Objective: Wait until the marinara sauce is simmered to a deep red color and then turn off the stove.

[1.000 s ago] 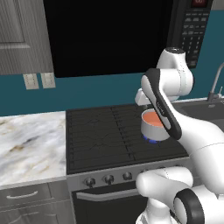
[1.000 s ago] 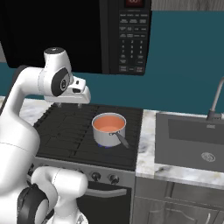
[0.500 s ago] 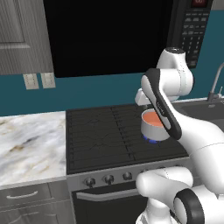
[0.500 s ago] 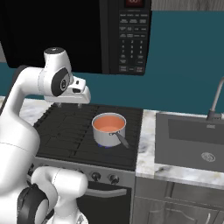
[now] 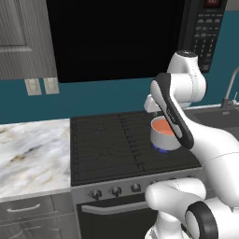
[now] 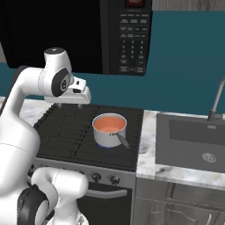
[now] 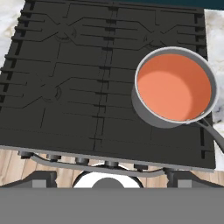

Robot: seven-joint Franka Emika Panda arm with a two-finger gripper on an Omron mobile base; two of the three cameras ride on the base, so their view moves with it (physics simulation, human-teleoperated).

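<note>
The marinara sauce (image 7: 173, 85) is a flat orange-salmon disc inside a small steel saucepan (image 7: 144, 109) with a thin handle. The pan stands on the front right burner of the black stove (image 7: 65, 87). The right base view shows the sauce (image 6: 108, 124) the same pale orange, with a blue flame (image 6: 105, 146) under the pan. The left base view shows the sauce (image 5: 162, 126) partly behind my arm. My gripper (image 6: 70, 104) hangs open and empty above the stove (image 6: 66, 132), left of the pan and well above it. Knobs (image 6: 103, 178) line the steel front.
A black microwave (image 6: 132, 35) with a keypad hangs above the stove. To the right lie a sink (image 6: 193, 140) and a faucet (image 6: 215, 101). A marble counter (image 5: 32, 154) extends left of the stove (image 5: 107, 144), with wall outlets (image 5: 42, 86) above it.
</note>
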